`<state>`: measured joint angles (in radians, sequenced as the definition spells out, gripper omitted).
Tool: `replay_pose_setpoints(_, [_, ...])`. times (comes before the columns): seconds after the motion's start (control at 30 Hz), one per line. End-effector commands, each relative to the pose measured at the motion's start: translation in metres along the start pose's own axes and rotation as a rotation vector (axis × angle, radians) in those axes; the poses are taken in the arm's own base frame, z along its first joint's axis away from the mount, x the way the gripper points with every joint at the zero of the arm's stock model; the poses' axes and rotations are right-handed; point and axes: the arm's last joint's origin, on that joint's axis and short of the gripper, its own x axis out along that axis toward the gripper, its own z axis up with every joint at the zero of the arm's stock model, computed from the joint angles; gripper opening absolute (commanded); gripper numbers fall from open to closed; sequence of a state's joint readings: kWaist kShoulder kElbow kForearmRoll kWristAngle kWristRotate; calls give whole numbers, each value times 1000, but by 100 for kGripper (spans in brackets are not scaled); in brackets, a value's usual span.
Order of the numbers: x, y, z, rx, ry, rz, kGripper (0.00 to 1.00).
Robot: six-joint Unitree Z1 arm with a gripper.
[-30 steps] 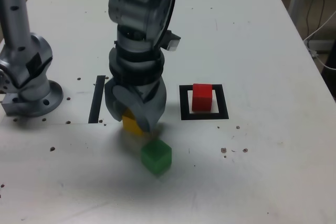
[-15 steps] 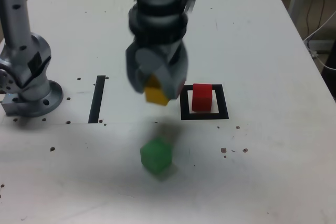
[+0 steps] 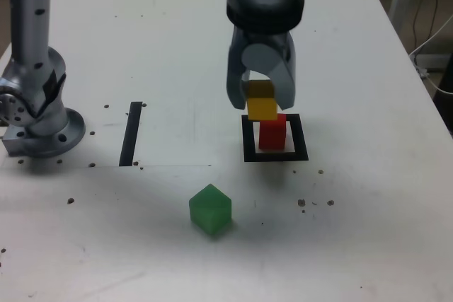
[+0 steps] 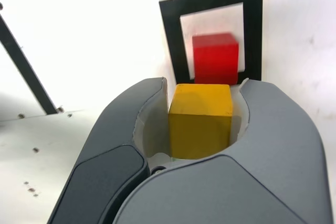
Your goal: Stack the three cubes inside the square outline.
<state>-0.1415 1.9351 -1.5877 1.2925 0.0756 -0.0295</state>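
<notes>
My gripper (image 3: 260,102) is shut on the yellow cube (image 3: 261,104) and holds it in the air, just above and slightly to the exterior view's left of the red cube (image 3: 272,134). The red cube sits inside the black square outline (image 3: 275,155). In the wrist view the yellow cube (image 4: 200,120) is clamped between both grey fingers (image 4: 139,124), with the red cube (image 4: 215,57) and the outline (image 4: 170,30) beyond it. The green cube (image 3: 210,209) lies alone on the table, nearer the front, at the exterior view's left of the outline.
A straight black tape strip (image 3: 132,133) lies at the exterior view's left of the outline. The arm's grey base (image 3: 35,114) stands at the far left edge. Small dark specks dot the white table (image 3: 354,68).
The gripper has lifted the yellow cube off the table and carried it to the exterior view's right, from beside the tape strip to above the red cube. The green cube stayed put.
</notes>
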Motion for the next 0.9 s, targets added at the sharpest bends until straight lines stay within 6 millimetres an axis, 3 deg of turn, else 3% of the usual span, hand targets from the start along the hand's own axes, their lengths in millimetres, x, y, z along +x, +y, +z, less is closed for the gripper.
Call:
replay_pose_setpoints(0.0, [4,1,5,-8,-1,10,12])
replay_pose_setpoints(0.27, [16,2,17,-19,1,23,12])
replay_pose_setpoints(0.87, [28,7,21,-34,12,26,15])
